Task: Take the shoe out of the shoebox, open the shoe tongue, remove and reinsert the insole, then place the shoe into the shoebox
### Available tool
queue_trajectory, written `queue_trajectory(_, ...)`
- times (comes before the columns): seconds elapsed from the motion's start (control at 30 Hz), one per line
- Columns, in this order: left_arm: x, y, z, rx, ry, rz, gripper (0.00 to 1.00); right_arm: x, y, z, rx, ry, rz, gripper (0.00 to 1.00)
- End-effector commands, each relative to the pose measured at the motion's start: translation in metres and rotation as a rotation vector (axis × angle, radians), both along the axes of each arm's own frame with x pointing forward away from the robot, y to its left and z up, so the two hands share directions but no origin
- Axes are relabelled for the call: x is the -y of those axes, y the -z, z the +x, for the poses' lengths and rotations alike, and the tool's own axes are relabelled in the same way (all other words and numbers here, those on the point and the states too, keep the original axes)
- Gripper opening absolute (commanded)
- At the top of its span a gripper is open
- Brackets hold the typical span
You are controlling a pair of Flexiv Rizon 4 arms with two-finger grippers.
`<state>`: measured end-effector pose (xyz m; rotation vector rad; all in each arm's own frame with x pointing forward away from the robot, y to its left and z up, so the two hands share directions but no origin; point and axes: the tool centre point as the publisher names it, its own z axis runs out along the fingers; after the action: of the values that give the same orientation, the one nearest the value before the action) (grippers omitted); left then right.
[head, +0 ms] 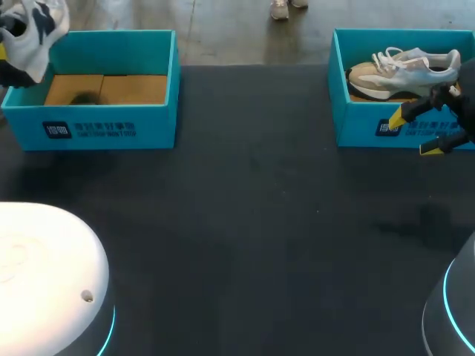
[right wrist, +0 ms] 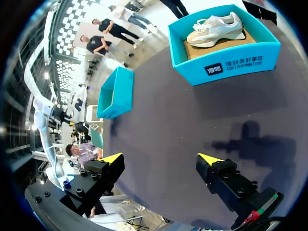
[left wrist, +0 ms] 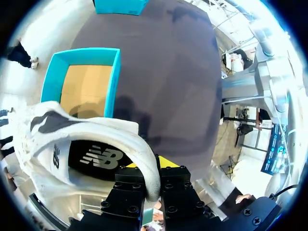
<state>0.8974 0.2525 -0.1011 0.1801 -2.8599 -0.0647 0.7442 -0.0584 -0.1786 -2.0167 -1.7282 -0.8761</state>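
A white shoe with black patches (head: 30,33) hangs above the far left corner of the empty left teal shoebox (head: 96,93). In the left wrist view my left gripper (left wrist: 149,168) is shut on the white collar rim of this shoe (left wrist: 72,139), and its black insole shows inside; the left shoebox (left wrist: 82,82) lies below. A beige and white shoe (head: 404,70) lies in the right teal shoebox (head: 393,111). My right gripper (head: 417,131) stands open in front of that box, holding nothing. The right wrist view shows the right gripper (right wrist: 161,159) wide open, well short of the right shoebox (right wrist: 226,65) and its shoe (right wrist: 216,29).
The dark table (head: 252,222) stretches between the two boxes. In the right wrist view the left shoebox (right wrist: 115,91) sits off to one side. The white and grey arm bases (head: 44,274) stand at the near corners.
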Motion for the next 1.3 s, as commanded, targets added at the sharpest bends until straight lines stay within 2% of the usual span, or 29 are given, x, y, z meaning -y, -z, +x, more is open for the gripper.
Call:
queue_trajectory(0.03, -0.004, -0.002, 0.006, -0.012, -0.002, -0.012, 0.00, -0.001, 0.000, 0.000, -0.001, 0.002, -0.003, 1.00)
queue_trajectory(0.47, -0.004, -0.002, 0.006, -0.012, -0.002, -0.012, 0.00, -0.001, 0.000, 0.000, -0.001, 0.002, -0.003, 1.00)
queue_trajectory(0.53, -0.010, 0.004, 0.019, 0.002, 0.017, 0.023, 0.00, -0.001, 0.000, 0.000, -0.001, 0.002, -0.003, 1.00)
queue_trajectory(0.57, -0.010, 0.004, 0.019, 0.002, 0.017, 0.023, 0.00, -0.001, 0.000, 0.000, -0.001, 0.002, -0.003, 1.00)
queue_trajectory(0.6, -0.024, 0.012, 0.041, -0.003, 0.009, 0.038, 0.00, -0.001, 0.000, 0.000, -0.001, 0.002, -0.003, 1.00)
queue_trajectory(0.67, -0.028, 0.015, 0.048, -0.009, 0.014, 0.038, 0.00, -0.001, 0.000, 0.000, -0.001, 0.002, -0.003, 1.00)
queue_trajectory(0.7, -0.038, 0.020, 0.066, 0.001, 0.009, 0.060, 0.00, -0.001, 0.000, 0.000, -0.001, 0.002, -0.003, 1.00)
queue_trajectory(0.77, -0.041, 0.021, 0.072, -0.017, 0.028, 0.038, 0.00, -0.001, 0.000, 0.000, -0.001, 0.002, -0.003, 1.00)
queue_trajectory(0.83, -0.046, 0.023, 0.091, -0.034, 0.028, -0.016, 0.00, -0.001, 0.000, 0.000, -0.001, 0.002, -0.003, 1.00)
queue_trajectory(1.1, -0.049, 0.032, 0.118, -0.025, 0.064, -0.059, 0.00, -0.001, 0.000, 0.000, -0.001, 0.002, -0.003, 1.00)
queue_trajectory(1.3, -0.050, 0.038, 0.123, -0.030, 0.134, -0.082, 0.00, -0.001, 0.000, 0.000, -0.001, 0.002, -0.003, 1.00)
